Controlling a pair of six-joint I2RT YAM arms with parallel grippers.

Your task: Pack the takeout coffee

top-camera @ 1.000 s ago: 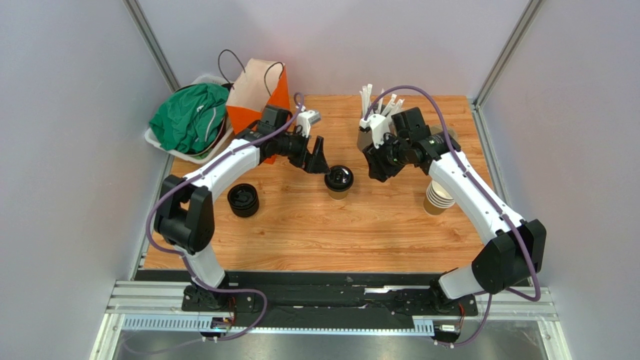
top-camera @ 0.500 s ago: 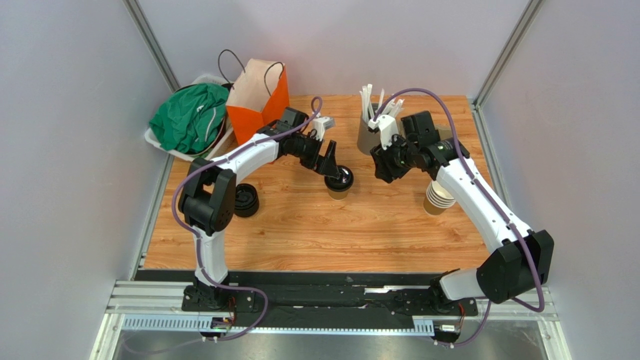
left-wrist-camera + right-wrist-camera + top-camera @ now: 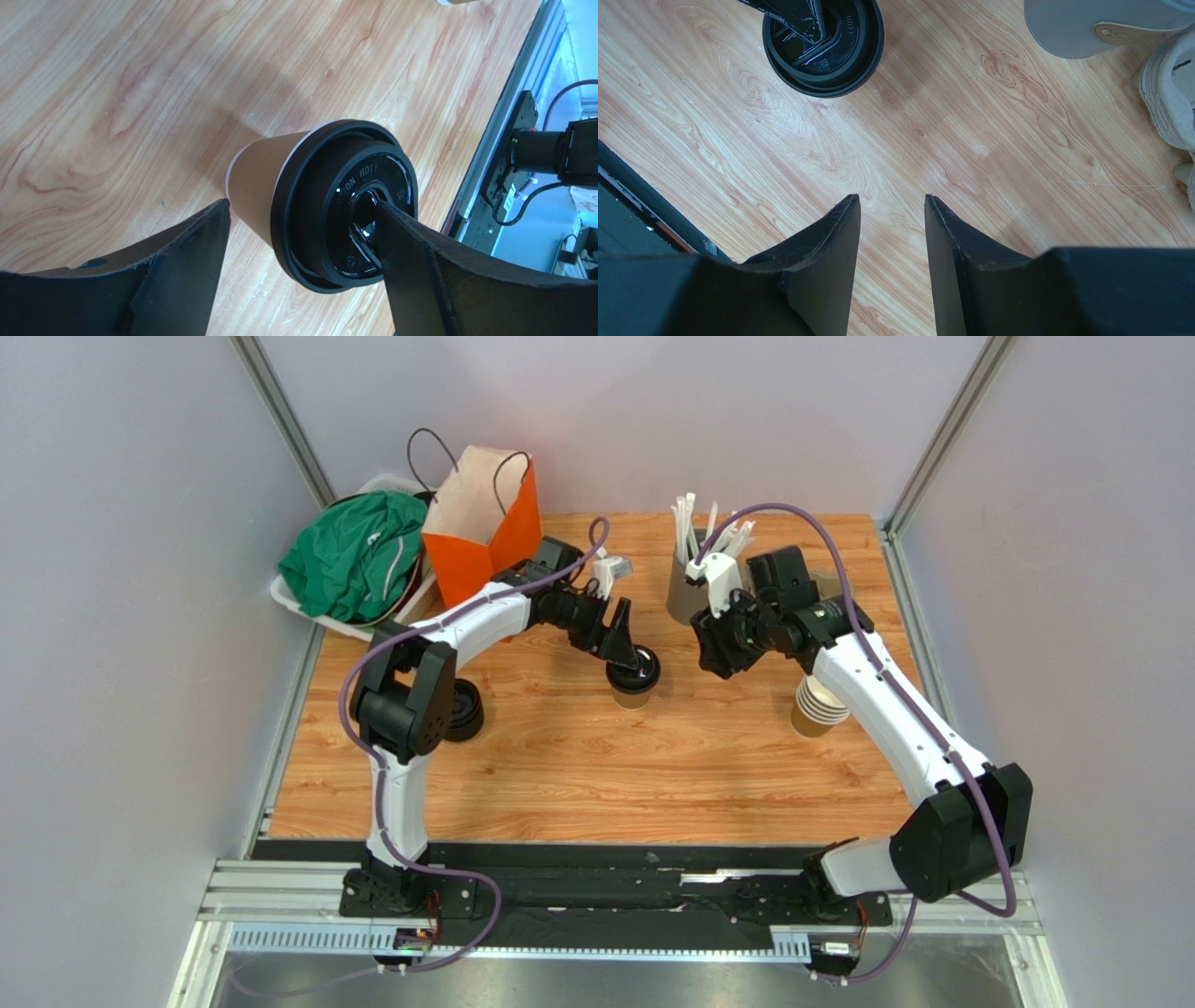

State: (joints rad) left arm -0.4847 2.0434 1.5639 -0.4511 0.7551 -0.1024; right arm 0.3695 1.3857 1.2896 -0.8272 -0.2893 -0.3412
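The cup (image 3: 633,695) stands upright mid-table, long axis vertical, lid (image 3: 316,231) on top. The left gripper (image 3: 302,210) straddles it, jaws wide, one finger across the lid. Right of the cup, the right gripper (image 3: 892,201) hovers narrow and empty.

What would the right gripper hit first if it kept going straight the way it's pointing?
Most likely the bare table: the right gripper angles down at plain boards with nothing in its open jaws. The lidded cup sits off to one side, though depth is unclear.
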